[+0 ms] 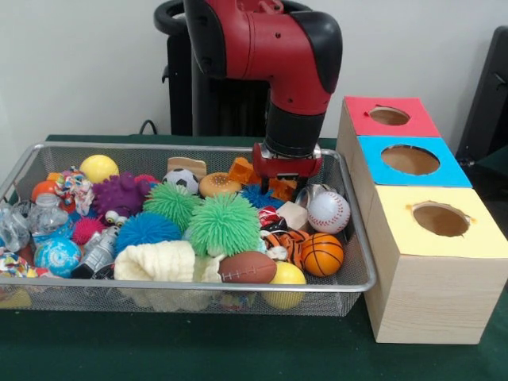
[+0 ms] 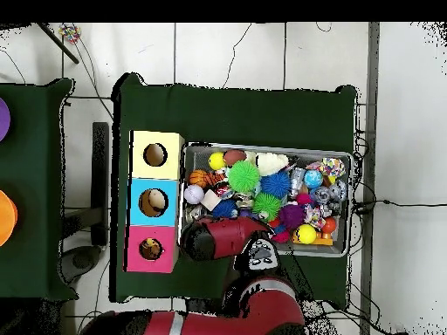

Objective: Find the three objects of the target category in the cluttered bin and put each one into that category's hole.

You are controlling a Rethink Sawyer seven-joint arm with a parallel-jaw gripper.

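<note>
The wire mesh bin is full of toys; it also shows in the overhead view. An orange plush with black tiger stripes lies near the bin's front right, between a football and a basketball. No tan-brown plush is clearly visible. My gripper is low at the bin's back right, just over an orange toy; its tips are buried in the clutter. In the overhead view the arm hides it. The red-surround hole tops the farthest box, right of the bin, and shows in the overhead view.
Green spiky balls, a blue one and a purple one fill the bin's middle. A basketball, baseball and football lie front right. The blue-surround hole and yellow-surround hole sit nearer.
</note>
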